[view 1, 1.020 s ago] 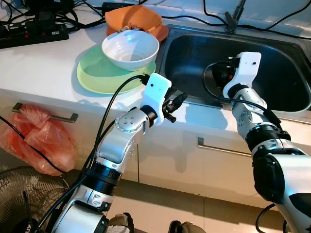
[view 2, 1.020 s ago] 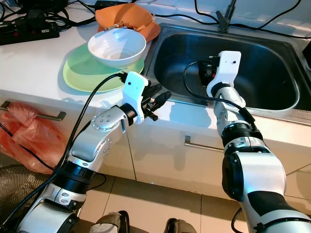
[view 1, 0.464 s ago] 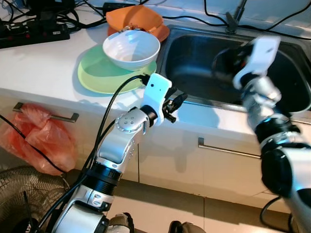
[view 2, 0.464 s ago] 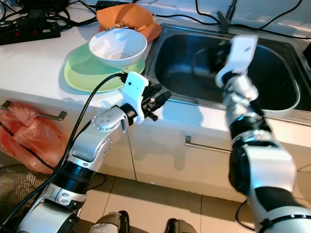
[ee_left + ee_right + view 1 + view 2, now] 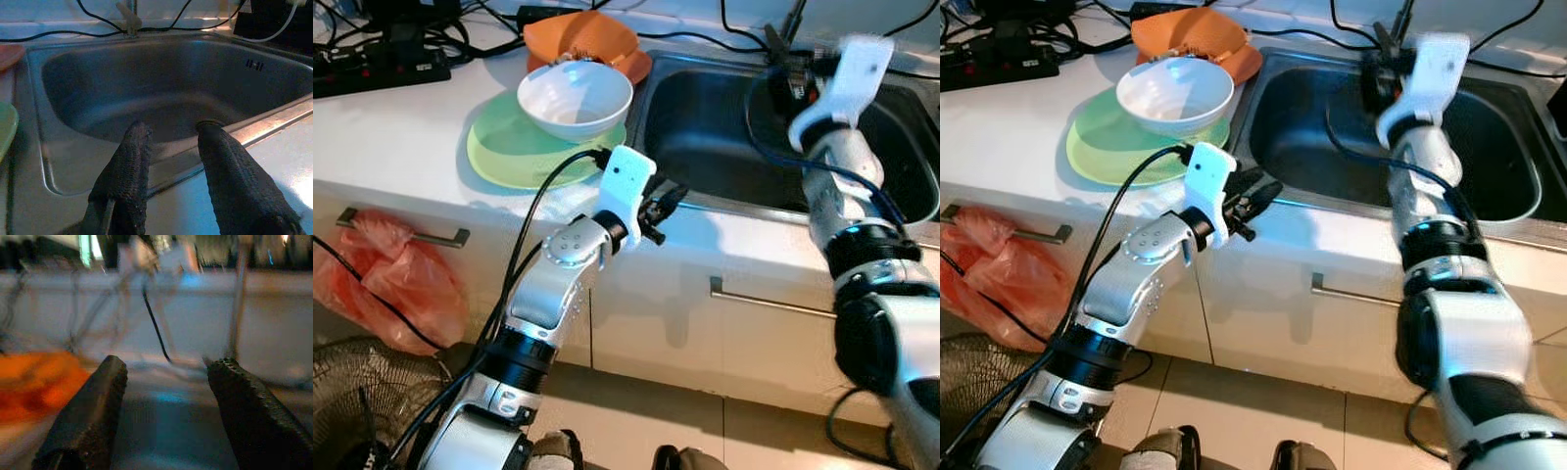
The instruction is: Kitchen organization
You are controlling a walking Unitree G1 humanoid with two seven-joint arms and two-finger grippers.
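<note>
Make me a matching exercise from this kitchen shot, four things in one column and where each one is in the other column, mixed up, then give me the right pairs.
Things:
1. white bowl
2. orange plate
3. red plastic bag
4. left gripper

Places:
A. hanging in front of the cabinet, below the counter
B. at the sink's front rim
C. on the green plate
D. behind the bowl, near the wall

Pairs: 1-C, 2-D, 3-A, 4-B
</note>
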